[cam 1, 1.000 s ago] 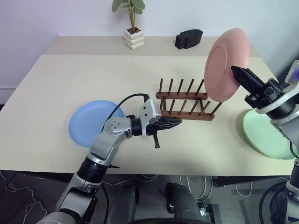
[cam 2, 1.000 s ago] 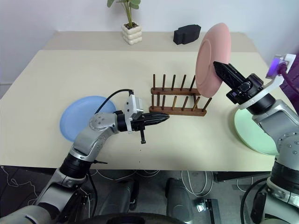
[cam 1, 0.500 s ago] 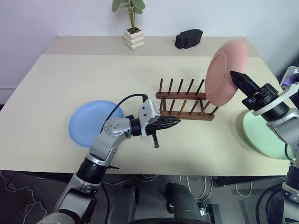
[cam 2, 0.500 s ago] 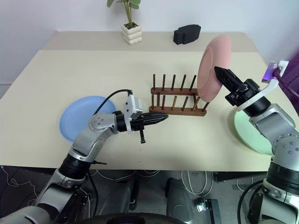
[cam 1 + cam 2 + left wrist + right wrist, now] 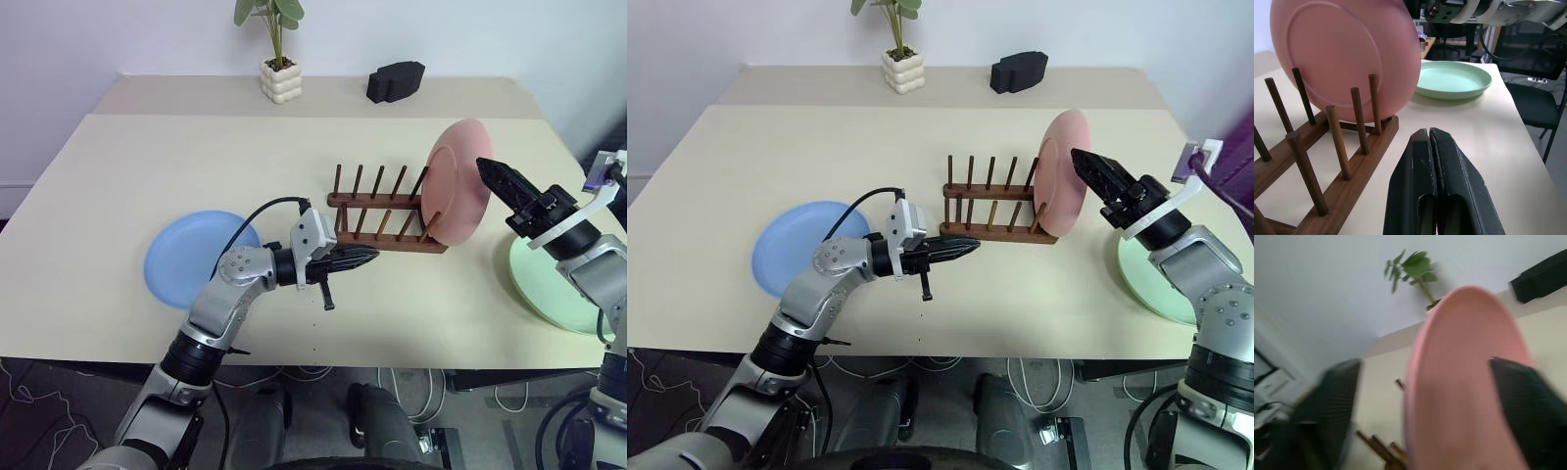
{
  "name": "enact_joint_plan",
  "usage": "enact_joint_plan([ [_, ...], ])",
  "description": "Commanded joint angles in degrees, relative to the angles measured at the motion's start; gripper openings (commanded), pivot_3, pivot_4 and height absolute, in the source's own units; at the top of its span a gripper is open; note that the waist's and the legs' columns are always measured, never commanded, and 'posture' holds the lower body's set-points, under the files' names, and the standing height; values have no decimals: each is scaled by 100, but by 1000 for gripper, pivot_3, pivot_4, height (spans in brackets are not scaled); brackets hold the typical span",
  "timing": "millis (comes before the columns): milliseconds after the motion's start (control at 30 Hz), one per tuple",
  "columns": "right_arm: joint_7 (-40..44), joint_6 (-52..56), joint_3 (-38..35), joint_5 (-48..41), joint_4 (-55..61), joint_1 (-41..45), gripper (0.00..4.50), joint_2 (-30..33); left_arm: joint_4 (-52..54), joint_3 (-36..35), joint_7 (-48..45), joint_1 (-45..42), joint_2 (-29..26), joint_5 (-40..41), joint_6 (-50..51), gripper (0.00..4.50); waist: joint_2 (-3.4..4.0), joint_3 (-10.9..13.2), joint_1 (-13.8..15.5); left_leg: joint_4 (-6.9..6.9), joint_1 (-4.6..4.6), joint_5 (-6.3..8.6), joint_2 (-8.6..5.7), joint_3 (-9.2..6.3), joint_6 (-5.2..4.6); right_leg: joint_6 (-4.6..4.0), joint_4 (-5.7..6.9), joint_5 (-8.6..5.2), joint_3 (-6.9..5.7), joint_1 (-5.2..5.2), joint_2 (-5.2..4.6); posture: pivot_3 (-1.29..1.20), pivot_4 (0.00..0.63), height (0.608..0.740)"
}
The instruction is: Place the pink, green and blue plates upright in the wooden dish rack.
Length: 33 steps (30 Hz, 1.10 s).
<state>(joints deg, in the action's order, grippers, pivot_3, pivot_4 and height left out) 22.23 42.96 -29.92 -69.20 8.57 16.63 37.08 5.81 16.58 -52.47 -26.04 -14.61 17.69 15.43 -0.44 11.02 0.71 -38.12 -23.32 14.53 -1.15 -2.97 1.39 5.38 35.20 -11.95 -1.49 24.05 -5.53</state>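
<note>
The pink plate (image 5: 457,182) stands upright at the wooden dish rack's (image 5: 384,221) 3 o'clock end. The right end effector (image 5: 1422,418) gapes wide astride it; the left end effector (image 5: 1432,183) is closed, empty.

Pink plate (image 5: 458,182): we find it standing upright at the right end of the rack, its lower edge down among the last pegs.
Wooden dish rack (image 5: 384,223): dark brown, two rails of upright pegs, mid-table.
Blue plate (image 5: 196,258): we note it flat on the table, left of the rack.
Green plate (image 5: 551,290): flat near the table's right edge.
</note>
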Motion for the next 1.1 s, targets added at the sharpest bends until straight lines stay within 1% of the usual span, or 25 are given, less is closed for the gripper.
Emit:
enact_joint_plan([
  [33,20,-286,-317,357,68,50,4466,256,174,-23,-12,12,31,61,-85,0,0,0,0,0,0,0,0,0,0,0,0,0,0,0,0,0,150,740],
  [167,193,-505,-640,814,183,-70,4466,713,197,-72,-17,-4,-17,49,-132,0,3,1,14,0,-4,0,-1,0,0,0,-2,0,-1,2,0,0,150,740],
  [267,461,-489,-980,898,357,-368,4466,1032,193,-157,-15,-44,-84,64,-137,0,2,1,10,2,-5,1,-1,0,-1,0,-6,-1,-1,2,0,0,150,740],
  [367,1073,-424,-1091,1444,820,-1330,4466,1542,174,-174,-68,-55,-153,80,-119,0,3,1,14,7,-5,1,-1,-1,-1,3,-6,-3,-1,3,-1,0,150,740],
  [433,1512,-515,-981,2112,1186,-2217,4466,1893,265,-115,-226,-32,-259,184,87,0,5,0,9,8,-5,1,0,-1,-2,2,-7,-4,-2,3,-1,0,150,740],
  [467,1635,-479,-929,2476,1292,-2674,4466,2087,342,-50,-375,2,-338,248,195,0,4,0,7,8,-4,1,-1,1,-2,3,-6,-5,-1,3,-1,0,150,740],
  [533,1702,-387,-893,2852,1324,-3133,4466,2272,426,22,-528,38,-418,323,336,0,4,0,-13,8,-3,1,1,2,-2,2,-7,-5,-1,4,-1,0,150,740],
  [633,1670,-334,-708,3305,1208,-3437,4466,2258,423,55,-565,13,-386,373,429,0,5,-1,-8,3,0,1,2,13,-2,7,-7,-8,8,4,-2,0,150,740],
  [733,1593,-401,-328,3803,1107,-3592,4466,2150,412,90,-602,-37,-360,365,452,0,4,0,0,2,0,1,2,10,-2,16,-7,-14,6,3,-2,0,150,740],
  [900,1456,-423,127,4181,767,-3396,4466,1822,398,115,-616,-68,-325,346,475,0,3,0,6,4,-5,2,0,8,-2,17,-11,-15,5,5,-2,0,150,740],
  [1067,1399,-458,506,4584,439,-3222,4466,1719,437,125,-618,-37,-340,320,508,0,4,0,3,3,-4,2,1,8,-2,17,-10,-15,5,5,-2,0,150,740],
  [1100,1411,-457,524,4610,421,-3191,3937,1704,452,121,-614,-25,-347,320,515,0,4,0,-2,3,-4,2,1,8,-2,17,-10,-15,5,5,-2,0,150,740],
])
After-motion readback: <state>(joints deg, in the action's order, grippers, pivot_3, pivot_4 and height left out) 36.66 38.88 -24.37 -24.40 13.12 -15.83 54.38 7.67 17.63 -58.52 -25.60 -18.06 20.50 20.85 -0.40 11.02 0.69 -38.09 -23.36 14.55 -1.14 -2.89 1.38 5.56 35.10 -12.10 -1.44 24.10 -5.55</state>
